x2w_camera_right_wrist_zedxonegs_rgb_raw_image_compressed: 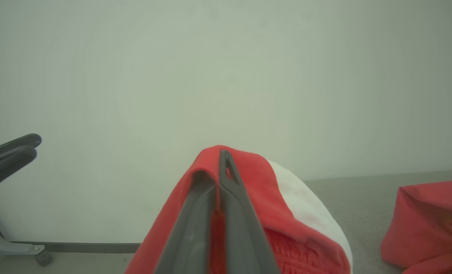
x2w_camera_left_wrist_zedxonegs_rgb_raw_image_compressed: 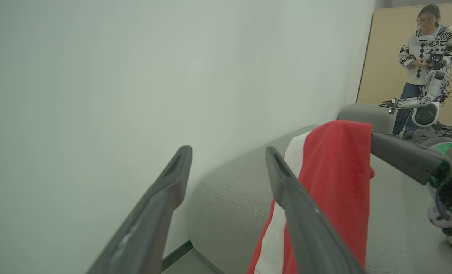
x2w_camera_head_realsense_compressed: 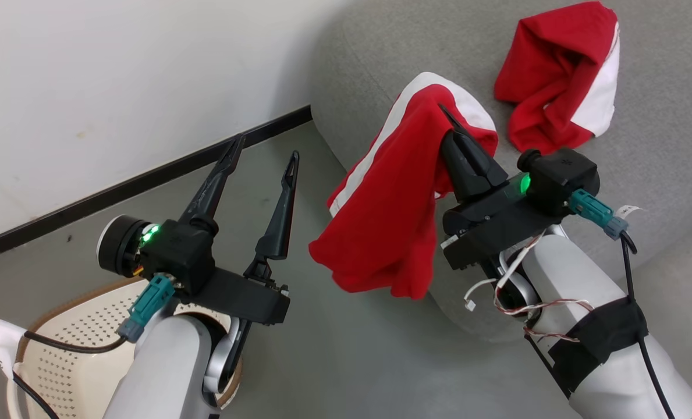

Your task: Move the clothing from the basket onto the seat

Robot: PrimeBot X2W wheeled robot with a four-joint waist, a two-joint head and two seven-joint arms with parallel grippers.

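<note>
One piece of red and white clothing hangs in the air over the seat's rounded front edge, and my right gripper is shut on its top fold. The right wrist view shows my right gripper with its fingers pressed together on the cloth. A second red piece lies crumpled on the grey seat. My left gripper stands open and empty above the floor, left of the hanging cloth. The cream basket sits at the lower left, partly hidden by my left arm.
A white wall with a dark baseboard runs behind the seat's end. In the left wrist view a person stands far off beside another robot. A caster leg stands on the floor by the wall.
</note>
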